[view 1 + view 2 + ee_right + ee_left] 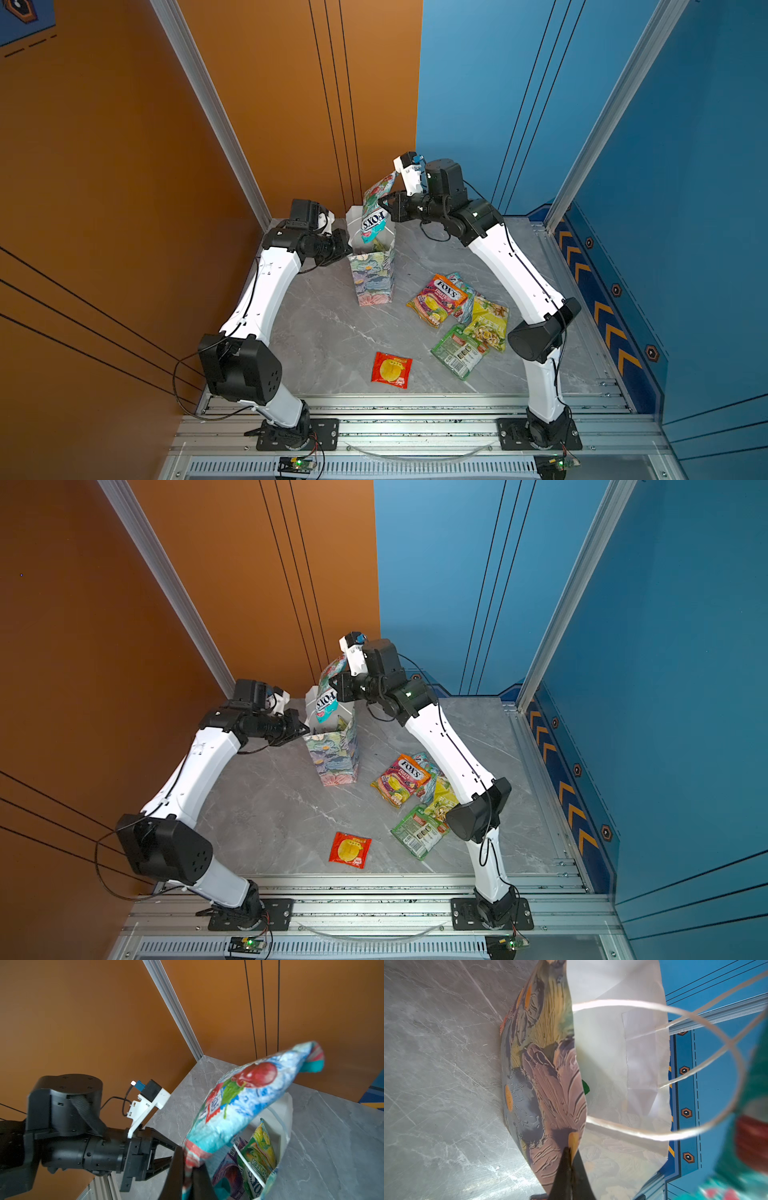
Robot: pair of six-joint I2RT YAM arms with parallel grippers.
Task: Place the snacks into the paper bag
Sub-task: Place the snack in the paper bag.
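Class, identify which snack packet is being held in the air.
The teal FOX'S packet: the right claw pinches it above the paper bag, while the orange packet, yellow pouch, green pouch and red sachet lie on the table.

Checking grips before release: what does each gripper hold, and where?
Right gripper pinches the teal FOX'S packet at one end; left gripper pinches the paper bag at its rim.
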